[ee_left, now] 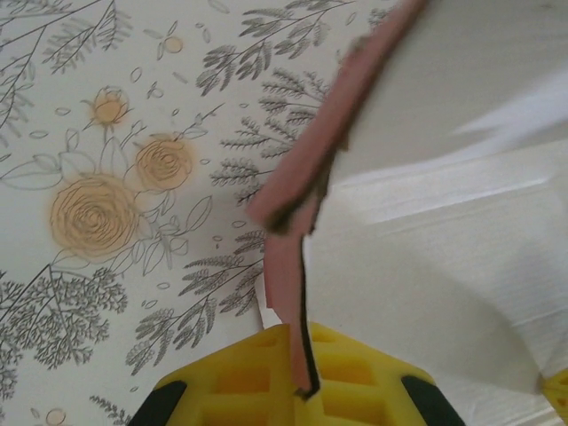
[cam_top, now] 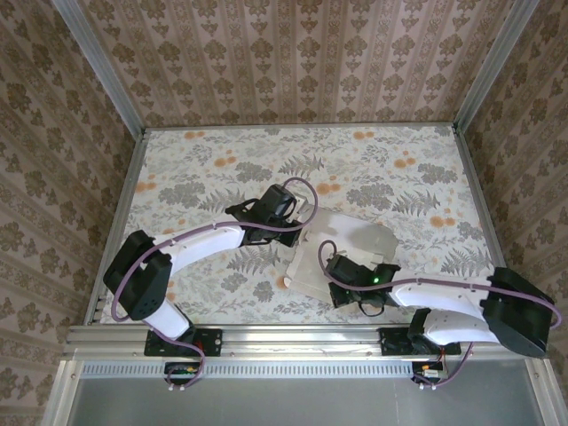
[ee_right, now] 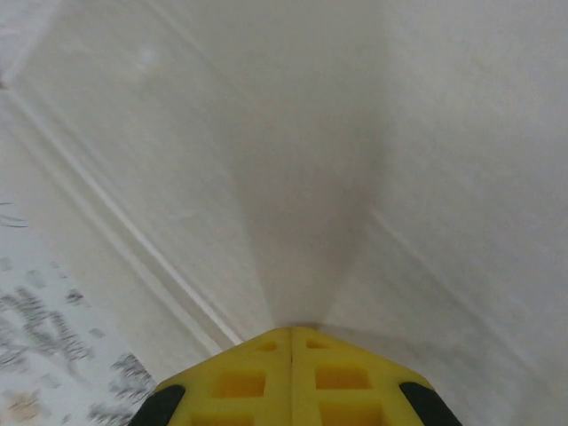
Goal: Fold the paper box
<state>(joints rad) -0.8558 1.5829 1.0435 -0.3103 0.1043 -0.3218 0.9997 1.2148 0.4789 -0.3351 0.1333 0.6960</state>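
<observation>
The left gripper [ee_left: 298,368] is clamped on a pink edge flap of the paper box [cam_top: 355,238], holding that flap raised above the table [cam_top: 204,160]. The box lies mid-table between the two arms, pale side up and mostly an open sheet. By the look of it, one side is lifted and the other walls and tabs are not yet folded. The right gripper [ee_right: 291,344] has its jaws together, tips against the pale face at a crease. Whether it pinches any card I cannot tell.

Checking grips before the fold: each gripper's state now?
Left gripper: closed on the pink edge of the paper box.
Right gripper: closed, apparently pinching its pale face.
</observation>
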